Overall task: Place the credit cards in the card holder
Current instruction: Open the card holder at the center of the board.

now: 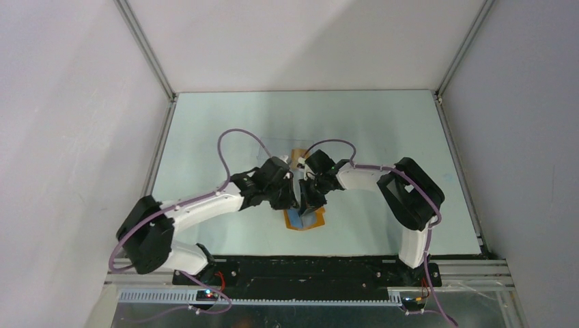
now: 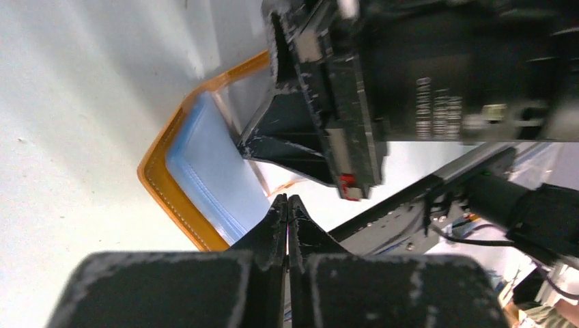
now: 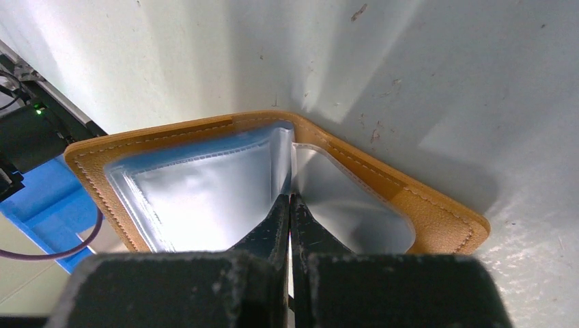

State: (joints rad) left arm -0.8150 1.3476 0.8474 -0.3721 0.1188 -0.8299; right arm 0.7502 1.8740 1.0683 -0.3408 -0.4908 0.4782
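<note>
The card holder (image 1: 306, 221) lies open near the table's middle, orange rim and blue inner panels up. It shows in the left wrist view as the card holder (image 2: 205, 164) and in the right wrist view as the card holder (image 3: 423, 212). My right gripper (image 3: 290, 198) is shut on a raised fold of its glossy inner pocket. My left gripper (image 2: 287, 199) is shut just beside the blue panel, with nothing seen between its fingers. Both grippers meet above the holder, left gripper (image 1: 290, 195) and right gripper (image 1: 308, 203). A tan-orange credit card (image 1: 298, 154) lies just beyond them, partly hidden.
A clear plastic case (image 1: 270, 146) lies faintly visible behind the left arm. White walls and metal frame rails (image 1: 164, 102) close in the table on three sides. The black base rail (image 1: 307, 270) runs along the near edge.
</note>
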